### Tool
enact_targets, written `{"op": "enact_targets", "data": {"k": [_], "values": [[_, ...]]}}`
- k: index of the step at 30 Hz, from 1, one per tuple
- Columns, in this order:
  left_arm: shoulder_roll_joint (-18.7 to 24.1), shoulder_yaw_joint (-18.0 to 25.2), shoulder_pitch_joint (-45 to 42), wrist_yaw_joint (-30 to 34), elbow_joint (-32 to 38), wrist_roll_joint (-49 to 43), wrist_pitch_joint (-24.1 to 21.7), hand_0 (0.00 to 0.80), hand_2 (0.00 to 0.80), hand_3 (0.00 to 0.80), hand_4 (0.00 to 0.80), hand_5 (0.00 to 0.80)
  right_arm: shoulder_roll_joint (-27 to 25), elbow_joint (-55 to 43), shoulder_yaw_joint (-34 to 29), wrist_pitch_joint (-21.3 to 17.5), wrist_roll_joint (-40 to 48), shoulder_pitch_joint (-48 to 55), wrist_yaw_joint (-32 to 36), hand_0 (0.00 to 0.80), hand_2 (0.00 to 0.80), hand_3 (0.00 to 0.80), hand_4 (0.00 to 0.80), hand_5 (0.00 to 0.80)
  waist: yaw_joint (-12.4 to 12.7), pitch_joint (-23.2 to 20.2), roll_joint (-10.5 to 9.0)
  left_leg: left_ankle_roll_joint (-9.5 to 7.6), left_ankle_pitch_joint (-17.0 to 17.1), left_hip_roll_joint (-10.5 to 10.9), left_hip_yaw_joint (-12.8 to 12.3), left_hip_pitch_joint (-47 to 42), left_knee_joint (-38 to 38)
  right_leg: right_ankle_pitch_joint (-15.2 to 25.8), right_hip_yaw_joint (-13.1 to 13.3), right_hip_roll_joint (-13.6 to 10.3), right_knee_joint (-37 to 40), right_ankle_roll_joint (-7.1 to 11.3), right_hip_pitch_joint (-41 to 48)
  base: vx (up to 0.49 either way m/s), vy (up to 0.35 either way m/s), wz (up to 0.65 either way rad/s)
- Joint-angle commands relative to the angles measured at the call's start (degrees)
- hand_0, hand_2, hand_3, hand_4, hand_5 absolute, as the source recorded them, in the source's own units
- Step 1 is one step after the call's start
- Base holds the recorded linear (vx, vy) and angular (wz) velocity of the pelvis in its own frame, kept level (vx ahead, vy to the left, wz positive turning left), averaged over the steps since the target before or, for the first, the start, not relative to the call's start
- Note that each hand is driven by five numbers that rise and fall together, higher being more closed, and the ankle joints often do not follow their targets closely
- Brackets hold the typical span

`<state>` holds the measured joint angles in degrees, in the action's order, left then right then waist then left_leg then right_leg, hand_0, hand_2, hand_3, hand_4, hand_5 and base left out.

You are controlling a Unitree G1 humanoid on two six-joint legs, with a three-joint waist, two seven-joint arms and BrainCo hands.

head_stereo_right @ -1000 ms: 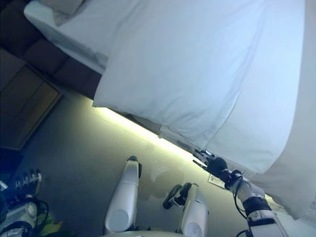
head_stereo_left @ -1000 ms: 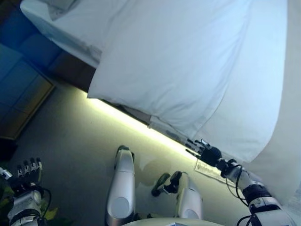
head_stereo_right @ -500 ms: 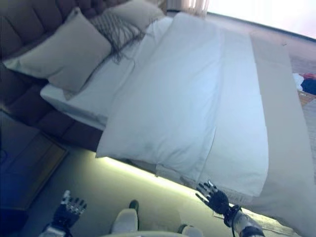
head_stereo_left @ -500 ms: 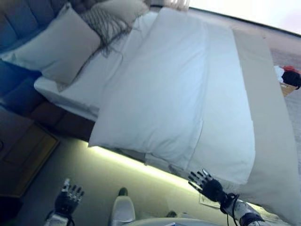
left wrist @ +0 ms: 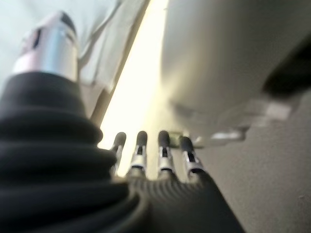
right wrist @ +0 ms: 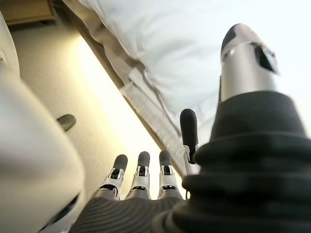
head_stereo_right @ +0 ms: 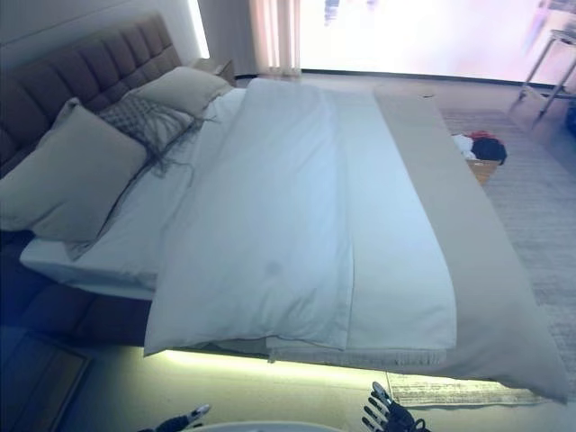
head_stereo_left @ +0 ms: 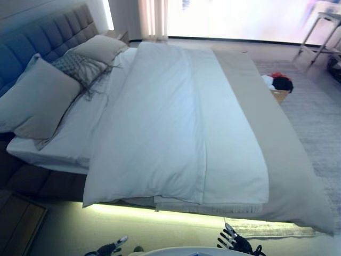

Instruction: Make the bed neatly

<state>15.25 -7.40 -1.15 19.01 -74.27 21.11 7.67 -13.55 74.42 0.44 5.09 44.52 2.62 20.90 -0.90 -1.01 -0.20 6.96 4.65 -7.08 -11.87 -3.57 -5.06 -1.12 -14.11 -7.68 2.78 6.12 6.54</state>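
Note:
The bed (head_stereo_left: pixel 277 176) lies before me, with a white duvet (head_stereo_left: pixel 176 128) spread over it, its near edge hanging over the side. A beige cover (head_stereo_left: pixel 287 160) lies along the foot end. Two large pillows (head_stereo_left: pixel 37 98) and a grey patterned cushion (head_stereo_left: pixel 80 66) lean at the padded headboard (head_stereo_left: pixel 48 37). My left hand (head_stereo_left: pixel 109 248) shows low at the bottom edge, open and empty, also in its wrist view (left wrist: pixel 155 150). My right hand (head_stereo_left: pixel 234 244) is low by the bed's side, open and empty, fingers straight in its wrist view (right wrist: pixel 141 174).
A lit strip (head_stereo_left: pixel 160 213) glows under the bed's near side. A basket with red and dark clothes (head_stereo_left: pixel 278 85) stands on the rug (head_stereo_left: pixel 314 122) beyond the foot end. A dark nightstand (head_stereo_left: pixel 18 224) is at the lower left. A stool (head_stereo_left: pixel 319 32) stands far right.
The camera has lifted, so the whole bed now shows. Both hands now show at the bottom edge of the view. The bedding has not moved.

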Motion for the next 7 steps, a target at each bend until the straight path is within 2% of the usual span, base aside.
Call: {"op": "enact_targets", "data": {"k": [1,5,7], "values": [[-2.72,-0.46,5.13,0.36,-4.56,-0.66,1.48,0.0,0.0,0.0,0.0,0.0,0.88,4.94,-3.0,-0.24,-2.15,-2.88,-5.97,0.0,0.0,0.0,0.0,0.0,-0.68,0.92,0.92,-1.67,-4.72,-0.26,1.4,-1.42,0.06,4.21,0.89,-1.61,2.22,1.54,-2.12,0.025,-0.039,-0.34],[-4.75,-3.22,6.06,0.7,-4.01,-0.77,1.99,0.0,0.0,0.0,0.0,0.0,2.05,4.7,0.21,0.6,-4.42,-3.27,-3.92,0.0,0.0,0.0,0.0,0.0,-1.25,0.93,0.91,-1.81,-4.8,-0.56,0.79,-2.67,0.06,3.95,1.58,-1.26,2.22,1.2,-1.19,0.025,-0.029,-0.22],[-5.28,-3.76,6.16,1.96,-3.66,1.53,4.14,0.0,0.0,0.0,0.0,0.0,2.23,4.07,1.54,1.01,-4.55,-3.58,-4.27,0.0,0.0,0.0,0.0,0.0,-1.21,0.91,0.74,-1.84,-4.82,-0.65,0.7,-2.97,0.06,3.91,1.65,-1.2,2.22,1.22,-0.9,0.017,-0.022,-0.1]]}}
